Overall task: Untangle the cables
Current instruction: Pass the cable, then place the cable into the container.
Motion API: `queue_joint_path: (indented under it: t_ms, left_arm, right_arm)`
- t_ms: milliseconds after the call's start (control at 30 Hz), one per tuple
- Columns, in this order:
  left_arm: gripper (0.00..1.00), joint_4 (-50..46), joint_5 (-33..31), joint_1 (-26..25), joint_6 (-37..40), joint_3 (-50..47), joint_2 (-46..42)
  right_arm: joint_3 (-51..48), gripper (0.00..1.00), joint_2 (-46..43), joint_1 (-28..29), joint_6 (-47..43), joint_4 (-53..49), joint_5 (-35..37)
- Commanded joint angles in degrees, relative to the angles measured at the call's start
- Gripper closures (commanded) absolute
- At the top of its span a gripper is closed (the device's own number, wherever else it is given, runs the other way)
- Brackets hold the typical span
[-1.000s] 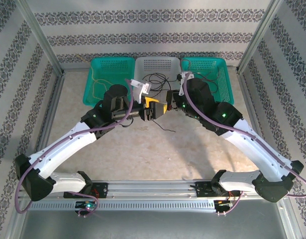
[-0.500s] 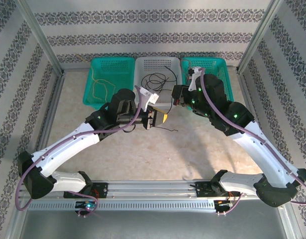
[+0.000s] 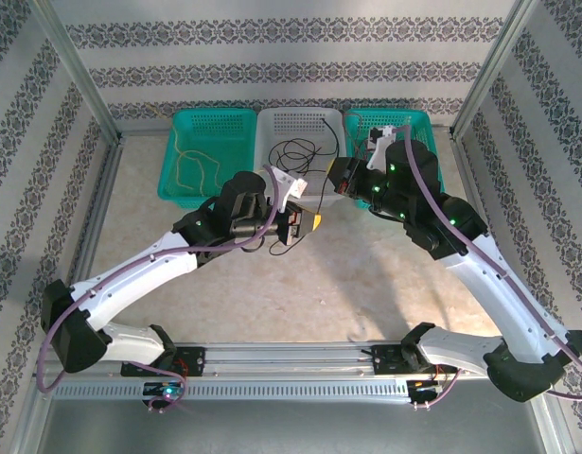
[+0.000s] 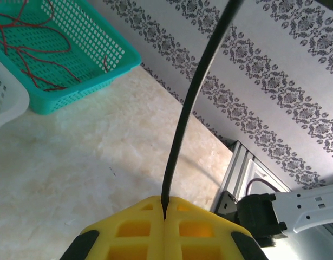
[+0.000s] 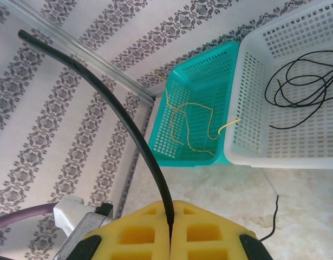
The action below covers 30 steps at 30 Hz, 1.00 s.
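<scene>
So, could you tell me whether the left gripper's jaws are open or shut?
Shut: on the left gripper, the yellow jaws meet, pinching a thin black cable in their seam.

Coiled black cable (in white basket)

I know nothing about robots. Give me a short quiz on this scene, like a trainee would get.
1. True or false: the yellow cable lies in the white basket.
2. The left tool pinches: A) the yellow cable, B) a black cable, C) nothing.
3. How many baskets stand along the far edge?
Key: 1 false, it lies in the left teal basket; 2 B; 3 three.
</scene>
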Motion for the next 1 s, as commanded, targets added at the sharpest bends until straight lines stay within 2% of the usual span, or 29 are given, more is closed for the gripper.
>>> queue_joint_path:
  t_ms: [0,133,167,200,267,300,333,367,500,667,967]
  left_arm:
    - [1.00,3.07,-2.10,-0.95,0.35,-0.85,-1.41]
    - [1.00,4.01,-2.39,-0.95,1.43,-0.80,-1.89]
    - [1.00,4.83,-2.64,-0.91,1.62,-1.07,-2.35]
    - [1.00,6.28,-3.18,-0.95,1.50,-1.50,-2.94]
    - [1.00,8.90,-4.57,-0.87,1.00,-2.00,-3.98]
    - [1.00,9.29,-5.60,-0.87,0.73,-1.59,-4.27]
    - [1.00,9.42,-6.29,-0.74,0.70,-0.94,-4.38]
    - [1.00,9.33,-6.91,-0.57,0.70,0.22,-4.12]
    - [1.00,6.48,-8.92,0.83,0.68,7.54,-1.06]
    - [1.00,2.06,-14.18,3.57,2.00,20.88,5.92]
    - [1.00,-0.23,-12.03,14.64,0.65,49.18,26.15]
  right_arm:
    - [-0.59,1.00,-1.23,-0.84,2.73,4.62,-2.56]
    - [-1.14,1.00,-1.66,-2.04,3.34,4.79,-3.16]
    - [-1.24,0.93,-1.85,-2.55,3.34,4.66,-3.27]
    - [-1.46,0.81,-2.09,-3.31,3.41,4.33,-3.42]
    - [-1.77,0.64,-2.64,-5.27,3.32,2.88,-3.73]
    - [-1.94,0.50,-3.11,-6.66,3.26,1.47,-3.43]
    - [-2.11,0.43,-3.66,-8.16,3.25,0.15,-3.38]
    - [-2.45,0.40,-4.53,-10.02,3.33,-1.35,-3.59]
    - [-4.50,0.35,-8.83,-17.95,2.50,-6.68,-6.31]
    - [-7.26,0.33,-14.28,-25.80,-0.26,-13.58,-9.77]
    - [-13.38,0.33,-20.74,-27.60,-2.05,-18.06,-11.36]
